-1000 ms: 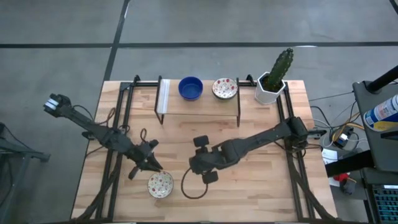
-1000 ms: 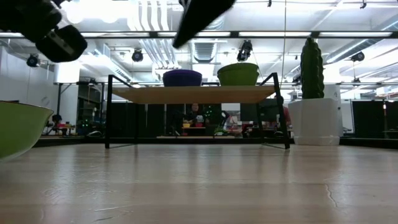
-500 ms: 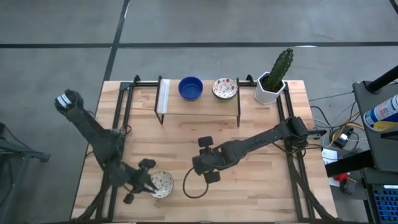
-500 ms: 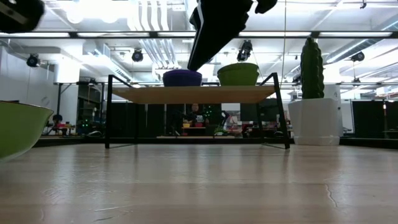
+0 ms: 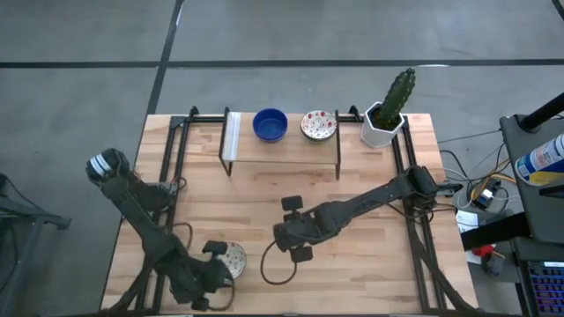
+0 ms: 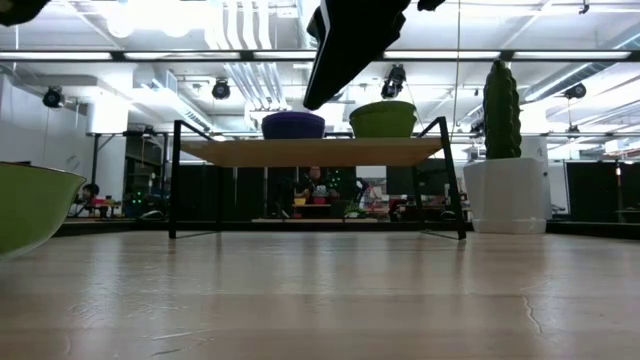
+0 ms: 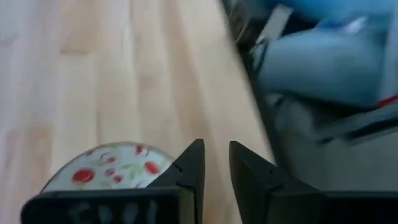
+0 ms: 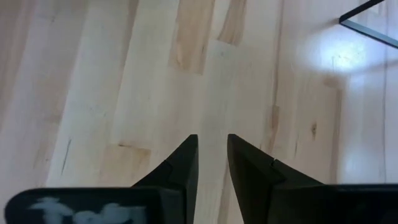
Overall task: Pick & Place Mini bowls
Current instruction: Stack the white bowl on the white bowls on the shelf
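Observation:
One cream floral mini bowl [image 5: 232, 256] sits on its base on the table near the near edge; it also shows in the left wrist view [image 7: 109, 167] and at the low view's edge [image 6: 30, 205]. My left gripper [image 5: 220, 276] [image 7: 216, 155] is above that bowl's near side, fingers slightly open and pointing toward the table's right. A blue mini bowl [image 5: 270, 124] and a second floral mini bowl [image 5: 318, 124] stand on the shelf [image 5: 282, 148]. My right gripper [image 5: 285, 232] [image 8: 212, 149] hovers slightly open over bare wood mid-table. My left gripper hovers above the floral bowl's near rim [image 7: 155, 163], with one finger [image 7: 189, 168] in front of it. I cannot tell whether that finger touches the bowl. Nothing is between the fingers.
A white hexagonal pot with a cactus [image 5: 385, 121] stands at the far right, beside the shelf. A black cable loop [image 5: 275, 266] hangs from my right gripper. Dark rails [image 5: 163, 211] run along both table sides. Bare wood lies between the shelf and the arms.
My left arm has swung toward the near edge: its gripper went from the bowl's far-left side, round the left of the bowl, down to its near side. The floral bowl has stayed in place. My right gripper has hardly shifted.

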`<state>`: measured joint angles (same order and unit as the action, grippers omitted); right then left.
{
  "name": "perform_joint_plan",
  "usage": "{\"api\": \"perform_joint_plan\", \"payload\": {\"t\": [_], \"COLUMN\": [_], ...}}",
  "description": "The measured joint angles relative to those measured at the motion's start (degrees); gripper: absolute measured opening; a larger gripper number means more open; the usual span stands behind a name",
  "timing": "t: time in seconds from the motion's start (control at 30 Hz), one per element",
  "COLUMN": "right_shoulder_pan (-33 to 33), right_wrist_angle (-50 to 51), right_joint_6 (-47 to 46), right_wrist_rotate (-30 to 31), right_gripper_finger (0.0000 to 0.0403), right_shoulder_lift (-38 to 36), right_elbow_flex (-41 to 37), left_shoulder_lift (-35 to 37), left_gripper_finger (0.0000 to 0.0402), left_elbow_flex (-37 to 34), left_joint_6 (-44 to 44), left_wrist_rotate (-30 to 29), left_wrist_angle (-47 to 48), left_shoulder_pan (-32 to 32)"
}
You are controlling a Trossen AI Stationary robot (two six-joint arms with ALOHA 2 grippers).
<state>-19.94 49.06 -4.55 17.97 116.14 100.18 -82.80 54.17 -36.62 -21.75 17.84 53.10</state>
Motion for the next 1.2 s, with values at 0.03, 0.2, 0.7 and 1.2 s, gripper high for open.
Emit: {"api": "perform_joint_plan", "payload": {"t": [0.03, 0.2, 0.7, 1.2], "right_shoulder_pan": [-0.19, -0.99, -1.81, -1.79], "right_wrist_angle": [0.02, 0.02, 0.02, -0.65], "right_joint_6": [-0.01, -0.39, -1.05, -0.79], "right_wrist_rotate": [-0.02, -0.02, 0.01, -1.62], "right_gripper_finger": [0.0079, 0.0070, 0.0064, 0.0059], "right_shoulder_lift": [0.00, 0.00, 0.00, 0.00], "right_elbow_flex": [-0.02, -0.04, -0.09, -0.11], "left_shoulder_lift": [-1.36, -7.33, -12.74, -13.45], "left_gripper_finger": [0.0072, 0.0091, 0.0094, 0.0055], "left_elbow_flex": [1.32, 5.38, 6.97, 6.93], "left_joint_6": [-0.53, -7.44, -16.24, -11.48], "left_wrist_rotate": [-0.72, -2.25, 1.18, 1.29], "left_wrist_angle": [2.45, 13.81, 15.62, 18.28], "left_shoulder_pan": [0.00, 0.13, 1.03, 0.61]}}
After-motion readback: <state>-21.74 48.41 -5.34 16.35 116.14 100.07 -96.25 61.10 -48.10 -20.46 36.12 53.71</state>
